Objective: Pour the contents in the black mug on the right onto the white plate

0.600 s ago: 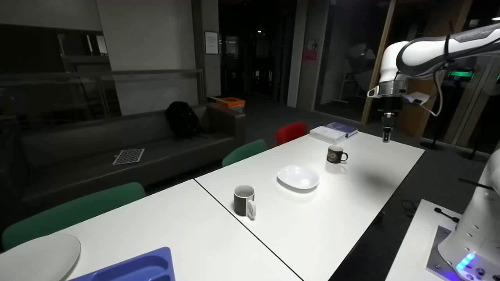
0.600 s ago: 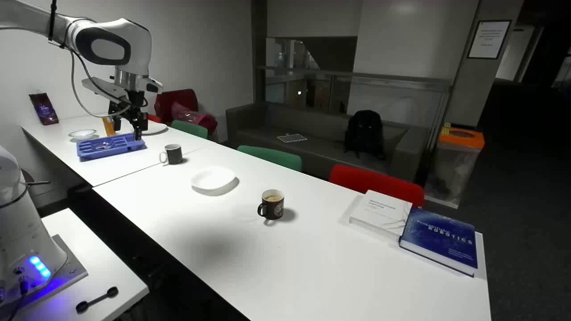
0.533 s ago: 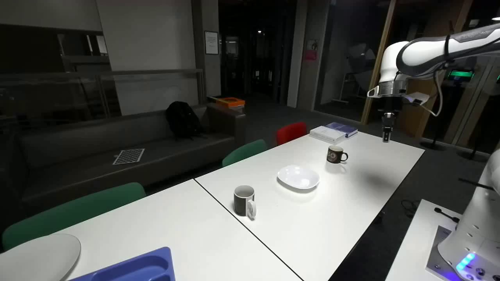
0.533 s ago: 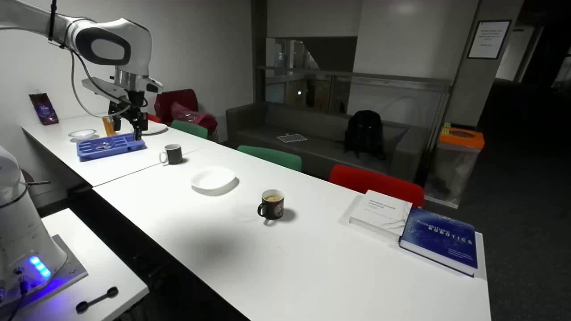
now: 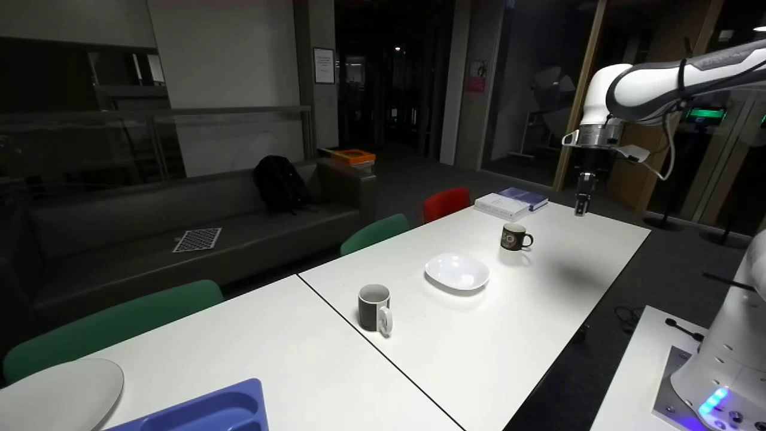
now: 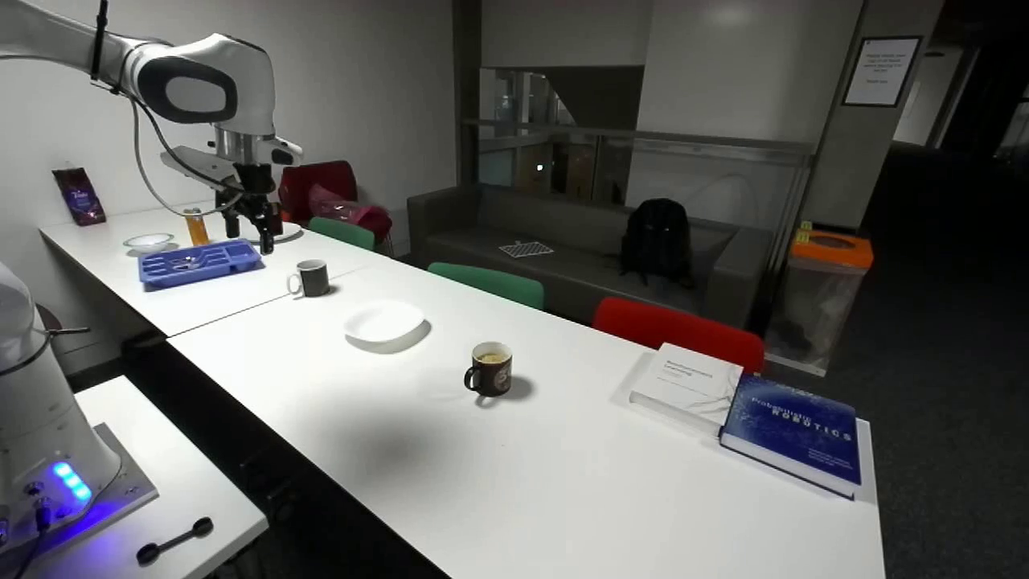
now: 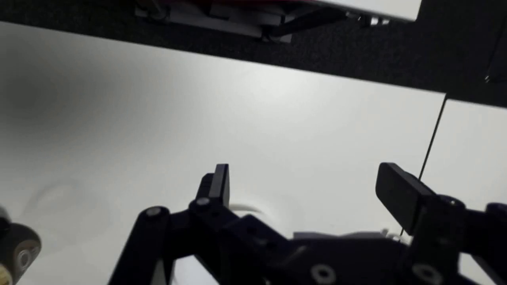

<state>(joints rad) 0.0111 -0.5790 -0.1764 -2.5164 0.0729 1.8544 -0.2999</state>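
The black mug [image 5: 511, 238] stands upright on the table in both exterior views, its handle on the robot's side. Tan contents [image 6: 491, 356] show inside it. The same mug [image 7: 21, 247] is cut off at the lower left of the wrist view. Beside it lies the white plate [image 5: 456, 270], bare inside; in the wrist view my gripper hides most of it. My gripper [image 7: 304, 168] hangs well above the table, apart from mug and plate. Its fingers [image 7: 400, 194] are spread wide with nothing between them. In an exterior view the gripper [image 6: 251, 235] appears in front of the tray.
A greyer mug [image 5: 369, 310] with a white handle stands beyond the plate, near the table seam. Further along are a blue tray [image 6: 197, 265] and a larger white dish [image 5: 66, 392]. A white book [image 6: 687, 382] and a blue book [image 6: 792, 434] lie at the opposite end.
My gripper has shifted a little away from the robot's base, out over the table. It is still open. Mugs, plate and tray have stayed where they were.
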